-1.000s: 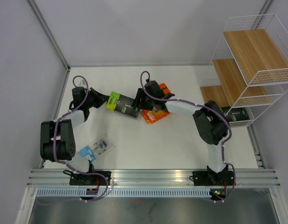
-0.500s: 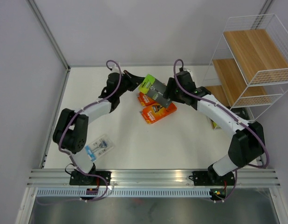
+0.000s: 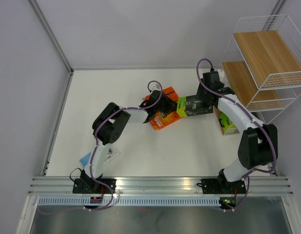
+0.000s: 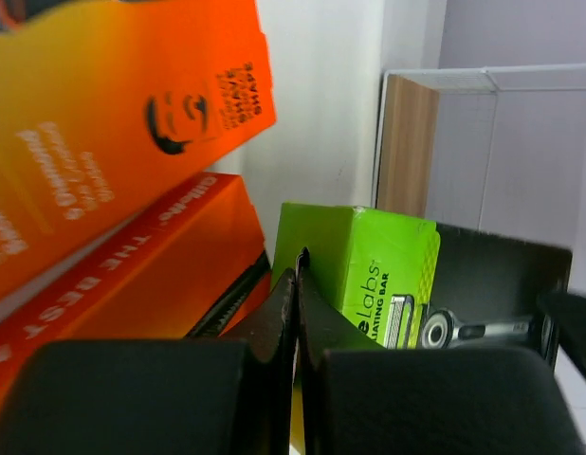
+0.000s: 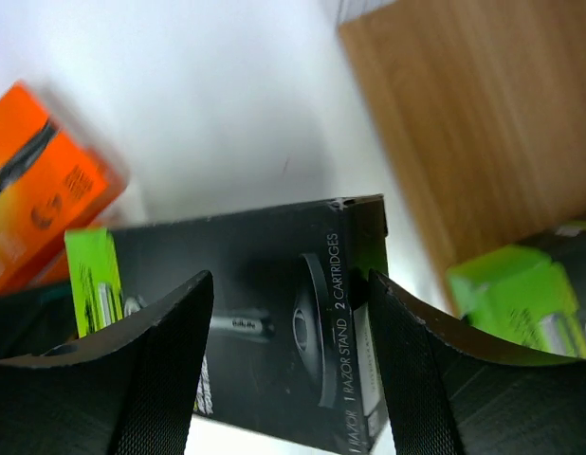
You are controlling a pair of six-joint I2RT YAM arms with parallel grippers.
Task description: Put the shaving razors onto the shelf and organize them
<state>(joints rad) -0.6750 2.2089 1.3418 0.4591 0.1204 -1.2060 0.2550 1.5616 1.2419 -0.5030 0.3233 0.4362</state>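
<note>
My left gripper (image 3: 171, 106) is shut on a thin tab at the lime-green end of a black razor pack (image 3: 193, 105), holding it above the table. The closed fingers (image 4: 301, 275) sit just before the lime end (image 4: 388, 265). My right gripper (image 3: 205, 101) is open over the pack's black end, and its fingers (image 5: 290, 280) stand wide apart in front of the pack (image 5: 265, 313). Two orange packs (image 3: 162, 93) (image 3: 165, 120) lie under my left arm. A second black-and-lime pack (image 3: 228, 125) lies on the shelf (image 3: 260, 58). The clear blister pack (image 3: 105, 152) lies at near left.
The white wire shelf stands at the far right, and its lowest wood tier (image 5: 473, 123) is close beyond my right gripper. Both arms reach across the middle of the table. Grey walls close the left and far sides.
The black pack has travelled from left of centre, up and to the right, toward the shelf. My left arm stretched right with it. My right arm swung back to the right alongside.
</note>
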